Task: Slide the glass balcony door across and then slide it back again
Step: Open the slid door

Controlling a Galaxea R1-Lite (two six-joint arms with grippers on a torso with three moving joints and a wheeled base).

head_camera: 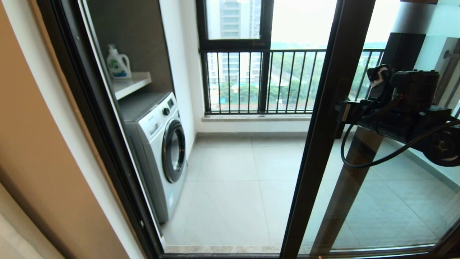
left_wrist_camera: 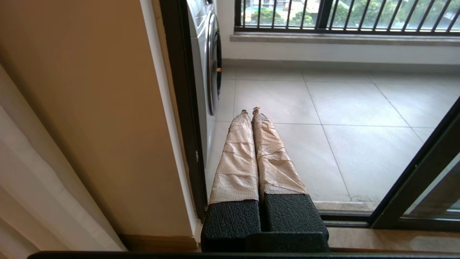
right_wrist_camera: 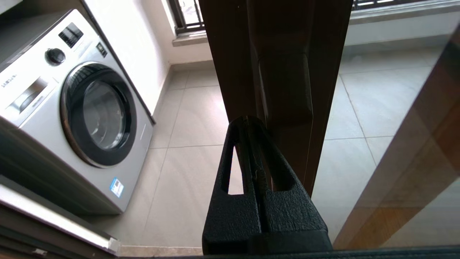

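1. Head view: the glass balcony door (head_camera: 332,118) stands partly slid toward the robot's right, doorway open; the right gripper (head_camera: 345,112) meets its frame edge
2. Left wrist view: the left gripper (left_wrist_camera: 250,111) hangs idle near the doorway, fingers pressed together
3. Right wrist view: right gripper's fingers closed flat against the frame; push steadily along the track, keeping contact square

Washing machine (head_camera: 161,147) on the tiled floor (head_camera: 233,187); detergent bottle (head_camera: 118,63) on shelf (head_camera: 131,84) above.
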